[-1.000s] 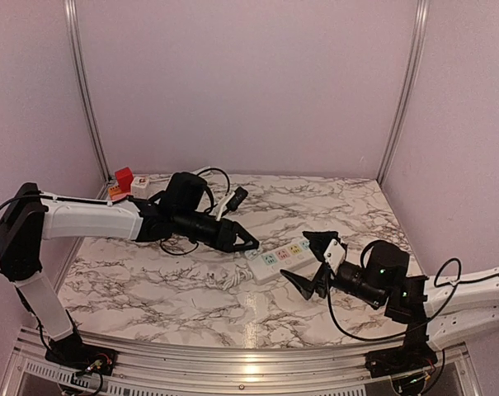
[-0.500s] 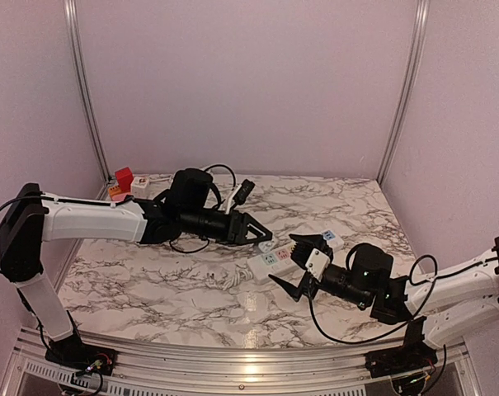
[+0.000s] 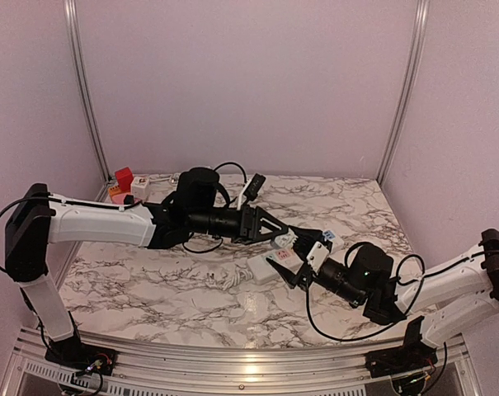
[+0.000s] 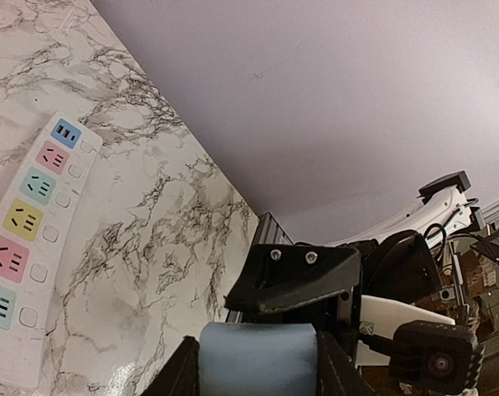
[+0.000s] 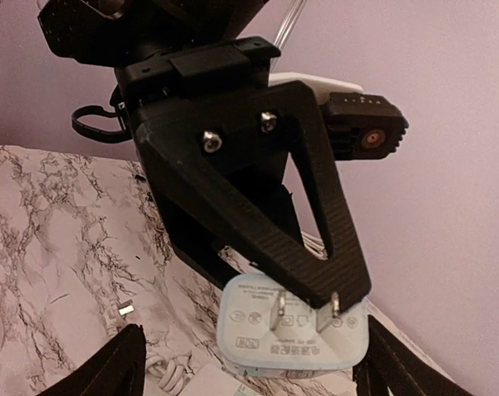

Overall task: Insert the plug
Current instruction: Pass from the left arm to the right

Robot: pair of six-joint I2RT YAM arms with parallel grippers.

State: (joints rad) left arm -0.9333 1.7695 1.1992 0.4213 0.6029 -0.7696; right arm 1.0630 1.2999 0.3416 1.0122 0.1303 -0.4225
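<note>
My left gripper (image 3: 280,234) is shut on the plug (image 3: 289,240), a pale blue-white block held above the table over the power strip (image 3: 262,269). In the right wrist view the plug (image 5: 257,330) faces the camera with two metal prongs, partly covered by a black left finger (image 5: 257,214). My right gripper (image 5: 259,367) is open, one fingertip on each side of the plug with gaps showing. The left wrist view has the plug's back (image 4: 257,359) between my left gripper's (image 4: 257,367) fingers. The strip (image 4: 26,239) with coloured sockets lies at the left.
A coiled white cable (image 3: 225,280) lies beside the strip's near end, with a loose USB end (image 5: 125,311) on the marble. A red block (image 3: 124,176) and a small white box (image 3: 140,181) sit at the back left. Black cable (image 3: 220,172) loops behind the left arm.
The left arm has carried the plug rightwards over the strip. The right gripper has moved left and up to meet it, and its jaws have narrowed slightly around the plug.
</note>
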